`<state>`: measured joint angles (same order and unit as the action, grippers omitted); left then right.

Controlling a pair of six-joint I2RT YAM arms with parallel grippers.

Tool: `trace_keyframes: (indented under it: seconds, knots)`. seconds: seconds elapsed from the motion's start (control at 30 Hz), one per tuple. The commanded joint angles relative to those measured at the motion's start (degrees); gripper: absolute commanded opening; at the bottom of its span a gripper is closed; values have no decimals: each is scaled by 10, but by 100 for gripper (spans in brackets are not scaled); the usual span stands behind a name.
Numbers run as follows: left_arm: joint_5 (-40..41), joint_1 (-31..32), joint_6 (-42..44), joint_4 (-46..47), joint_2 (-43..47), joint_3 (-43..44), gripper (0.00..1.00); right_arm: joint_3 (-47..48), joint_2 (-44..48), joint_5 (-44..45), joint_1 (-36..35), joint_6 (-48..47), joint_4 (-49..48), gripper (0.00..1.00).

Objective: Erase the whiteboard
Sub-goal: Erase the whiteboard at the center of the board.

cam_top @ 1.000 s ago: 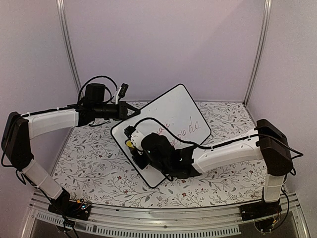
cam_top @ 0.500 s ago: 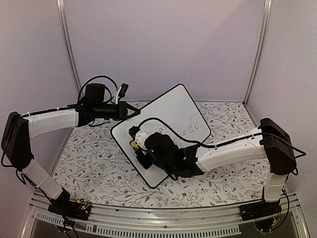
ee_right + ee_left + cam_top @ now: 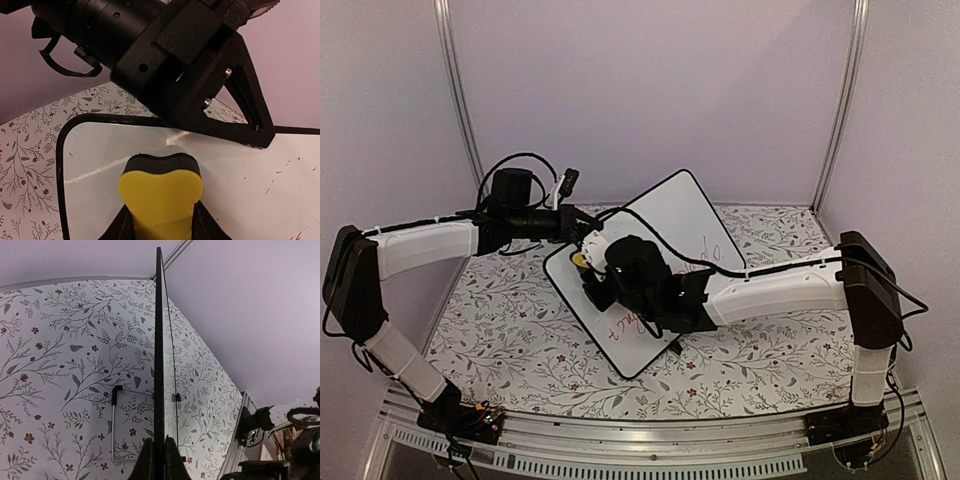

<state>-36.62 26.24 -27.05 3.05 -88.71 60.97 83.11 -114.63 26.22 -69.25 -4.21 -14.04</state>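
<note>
You're mid-wipe: left pincer [image 3: 159, 444] clamped on the whiteboard [image 3: 675, 212], right pincer [image 3: 161, 220] on the eraser [image 3: 160, 192]; sweep toward 4 o'clock over the writing [image 3: 618, 322].

light: even, soft, violet-tinted | shadows: faint | blur: whiteboard [image 3: 159, 365] edge soft nearest the left wrist lens

One whiteboard [image 3: 675, 215], its edge clamped in the left claw [image 3: 159, 442]. One yellow eraser [image 3: 160, 192], black-backed, pinched in the right claw [image 3: 161, 222]. Two claws in all, on two arms. One wire prop [image 3: 113, 425] beside the left claw. One flowered table cover [image 3: 490, 320] beneath both claws.
</note>
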Motion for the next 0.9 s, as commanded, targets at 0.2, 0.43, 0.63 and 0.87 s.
trace_keyframes:
  seconds: [0.2,0.43,0.63,0.87]
  knots:
    - [-20,5,11,29,23,-1,0,-56,-1,-21,5,36,7,34]
    - [-17,5,11,30,23,-2,0,-94,18,-19,5,66,13,33]
    - [-18,6,11,30,23,-2,0,-122,23,-10,5,75,20,33]
    - [-18,6,11,30,22,-2,0,-144,29,13,-2,79,29,33]
